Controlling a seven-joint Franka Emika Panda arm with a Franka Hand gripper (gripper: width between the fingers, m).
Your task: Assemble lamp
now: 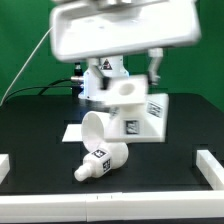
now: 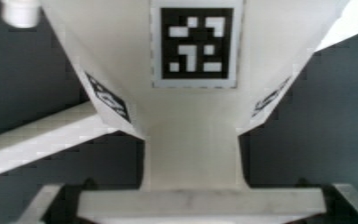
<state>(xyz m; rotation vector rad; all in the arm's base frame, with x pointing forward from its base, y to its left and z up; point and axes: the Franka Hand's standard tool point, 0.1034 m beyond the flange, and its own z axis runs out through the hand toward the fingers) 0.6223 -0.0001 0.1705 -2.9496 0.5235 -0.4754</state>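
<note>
The pincer [image 1: 137, 78] hangs under the big white arm. Its jaws look fairly wide open on a thick white section of the lamp base [image 2: 194, 110]. The wrist view shows that section running straight down between them, though the contact itself is blurred. So it is a fairly wide hold and not a narrow, pinched one.

Directly below the pincer, the base is held tilted, with the separate shade below it, its round opening turned toward the exterior view's left. The base hangs clear of the table.

It reads as hard moulded plastic: stiff, probably light, smooth and a little slippery. The flat untagged sides of the top block give the pads something square to bite. A grip on the thick section, with the wide end beyond it, could let the part swing or twist.

Lower, and toward the exterior view's left of the pincer, the bulb [image 1: 100, 160] lies on its side near the base but apart from it. Its ball end would likely roll if nudged, so the neck looks the safer place to take it.

Beside the shade's round open end, a corner of the marker board [image 1: 70, 131] shows. Farther out on either side of the pincer, white rails [image 1: 210, 168] stand at the near corners. There is open black table between them and toward the exterior view's right.
</note>
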